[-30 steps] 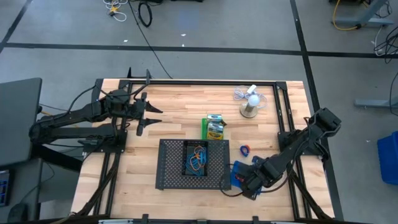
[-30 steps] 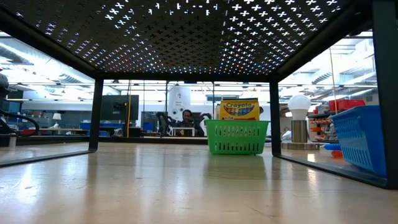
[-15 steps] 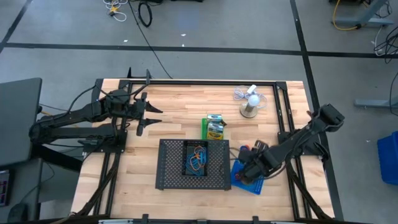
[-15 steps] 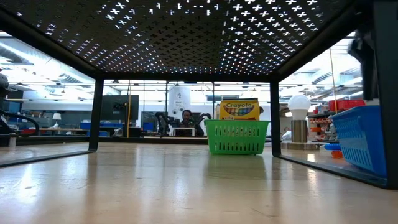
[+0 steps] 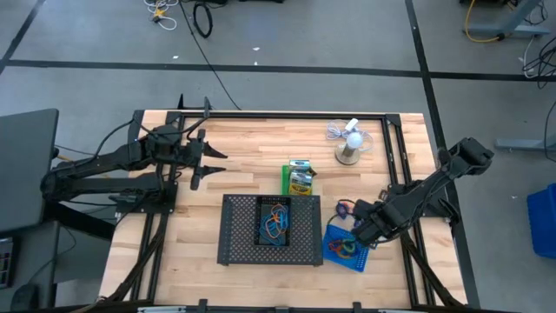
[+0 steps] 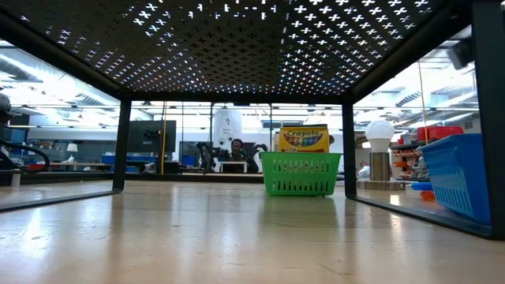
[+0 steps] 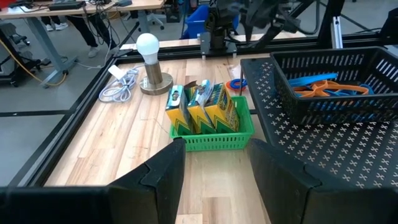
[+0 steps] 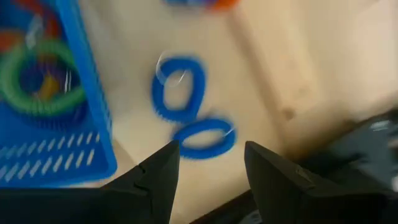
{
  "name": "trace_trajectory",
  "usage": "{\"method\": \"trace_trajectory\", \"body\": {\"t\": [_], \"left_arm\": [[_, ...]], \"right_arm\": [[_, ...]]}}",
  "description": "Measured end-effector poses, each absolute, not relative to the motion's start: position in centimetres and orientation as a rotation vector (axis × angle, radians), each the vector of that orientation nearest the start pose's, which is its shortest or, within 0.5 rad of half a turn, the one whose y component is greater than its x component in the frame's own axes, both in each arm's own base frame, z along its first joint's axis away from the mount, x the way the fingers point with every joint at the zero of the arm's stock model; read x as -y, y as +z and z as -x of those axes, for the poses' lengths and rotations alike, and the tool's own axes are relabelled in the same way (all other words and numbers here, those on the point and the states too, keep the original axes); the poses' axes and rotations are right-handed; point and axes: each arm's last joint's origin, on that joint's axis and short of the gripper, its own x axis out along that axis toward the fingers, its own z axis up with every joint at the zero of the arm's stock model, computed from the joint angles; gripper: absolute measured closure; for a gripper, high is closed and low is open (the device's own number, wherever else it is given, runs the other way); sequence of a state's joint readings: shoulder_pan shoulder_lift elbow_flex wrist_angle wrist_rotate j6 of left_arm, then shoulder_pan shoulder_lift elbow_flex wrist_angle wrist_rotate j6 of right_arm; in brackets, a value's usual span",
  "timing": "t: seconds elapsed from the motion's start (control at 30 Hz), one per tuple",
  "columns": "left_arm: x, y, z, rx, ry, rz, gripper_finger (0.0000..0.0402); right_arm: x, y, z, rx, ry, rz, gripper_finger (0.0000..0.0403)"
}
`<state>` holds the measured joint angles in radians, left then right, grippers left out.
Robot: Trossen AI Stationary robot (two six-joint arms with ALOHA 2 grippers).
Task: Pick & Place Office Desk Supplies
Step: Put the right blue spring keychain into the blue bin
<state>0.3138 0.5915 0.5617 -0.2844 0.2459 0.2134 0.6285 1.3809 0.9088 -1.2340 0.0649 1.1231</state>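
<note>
Landmark: the large black mesh tray (image 5: 270, 230), standing on legs near the middle of the wooden table (image 5: 234, 156).
Right gripper (image 5: 360, 228): just right of the mesh tray, above the far edge of the blue bin (image 5: 346, 249); its two fingers stand apart with nothing between them.
Blue bin: on the table just right of the mesh tray's right edge, holding coloured rubber-band loops, a green loop (image 8: 38, 79) among them.
Blue loops (image 8: 189, 109): two lie on the bare wood just beside the blue bin's wall, touching or nearly touching each other, outside the bin.
Loops on tray (image 5: 276, 223): orange and blue ones sit in a small black bin (image 7: 336, 84) on top of the mesh tray.
Green bin (image 7: 212, 127): on the table just behind the mesh tray, with a yellow crayon box (image 6: 304, 139) and green-white small boxes (image 7: 176, 107) standing upright in it.
Left gripper (image 5: 208, 161): behind the mesh tray's left edge, above bare wood; fingers parted, holding nothing.
White bulb lamp (image 5: 351, 143): behind and right of the green bin, its cable coiled beside it.
</note>
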Motion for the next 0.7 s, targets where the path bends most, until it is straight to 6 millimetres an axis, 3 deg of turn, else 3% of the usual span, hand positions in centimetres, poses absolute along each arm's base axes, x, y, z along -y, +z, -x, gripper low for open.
{"method": "trace_trajectory", "body": {"t": [0.43,0.7], "left_arm": [[-3.6,27.4,-13.4,-0.307,0.033,-0.125,0.0214],[-3.6,27.4,-13.4,-0.308,0.033,-0.123,0.0214]], "right_arm": [[-12.7,15.6,-12.5,-1.591,-0.343,-0.363,0.0215],[-12.2,14.3,-11.8,-1.563,-0.347,-0.302,0.0215]]}}
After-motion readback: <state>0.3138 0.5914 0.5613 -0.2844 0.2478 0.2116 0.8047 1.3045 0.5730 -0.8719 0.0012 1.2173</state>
